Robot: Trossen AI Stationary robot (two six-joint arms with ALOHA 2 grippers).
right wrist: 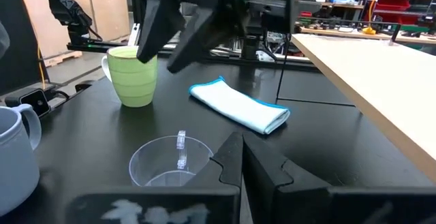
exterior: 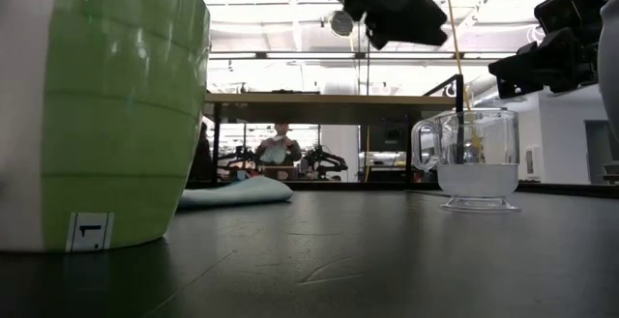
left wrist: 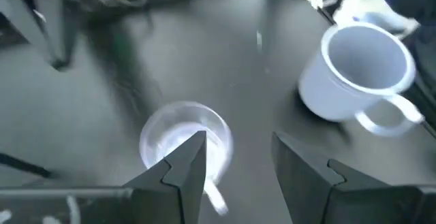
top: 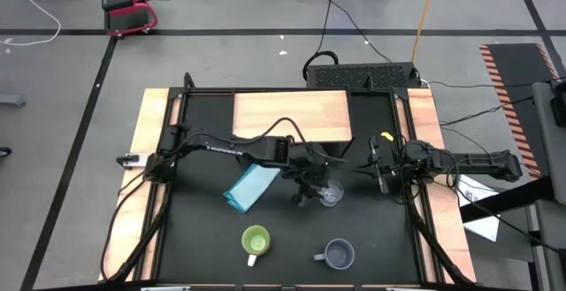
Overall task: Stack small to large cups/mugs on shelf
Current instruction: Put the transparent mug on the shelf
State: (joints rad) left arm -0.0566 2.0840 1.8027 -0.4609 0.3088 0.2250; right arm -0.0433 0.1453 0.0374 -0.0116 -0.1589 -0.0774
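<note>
The small clear glass cup [top: 331, 194] stands upright on its base on the black table, near the middle. My left gripper [top: 311, 191] hangs open just above it and a little to its left, touching nothing. In the left wrist view the cup [left wrist: 182, 139] shows past one of the fingers of my left gripper [left wrist: 235, 163]. The lime-green mug [top: 255, 241] and the grey-blue mug [top: 338, 255] stand upright near the front edge. The light-wood shelf [top: 292, 116] lies at the back. My right gripper [right wrist: 240, 157] waits shut at the table's right.
A folded light blue cloth [top: 250, 187] lies left of the glass cup, under the left arm. The green mug [exterior: 97, 105] fills the left of the low view. A person shows in the room far behind the table.
</note>
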